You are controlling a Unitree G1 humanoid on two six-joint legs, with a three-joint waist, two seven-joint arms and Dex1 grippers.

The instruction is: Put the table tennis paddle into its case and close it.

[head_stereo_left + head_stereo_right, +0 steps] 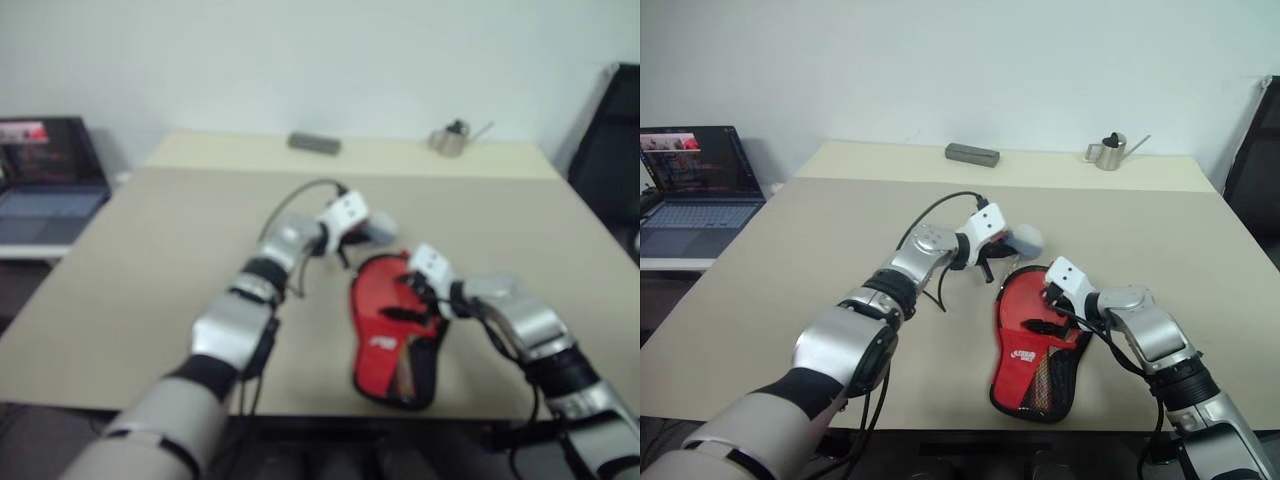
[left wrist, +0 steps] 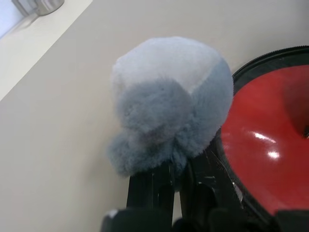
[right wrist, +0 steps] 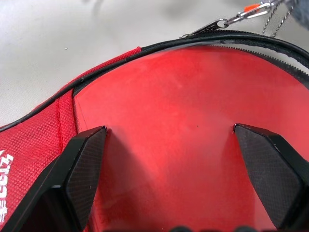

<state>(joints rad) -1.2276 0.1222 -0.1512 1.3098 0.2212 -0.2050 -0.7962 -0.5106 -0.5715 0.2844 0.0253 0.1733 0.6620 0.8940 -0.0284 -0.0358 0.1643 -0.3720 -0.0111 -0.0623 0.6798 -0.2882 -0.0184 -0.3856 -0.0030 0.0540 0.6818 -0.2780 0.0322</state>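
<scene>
Nearest, the case lies on the tan table with the red paddle showing inside. The right gripper, fingers spread wide, presses on that face. At eleven o'clock, the left gripper pinches a grey pom-pom, probably the zip pull. Farther, a small metal can.
</scene>
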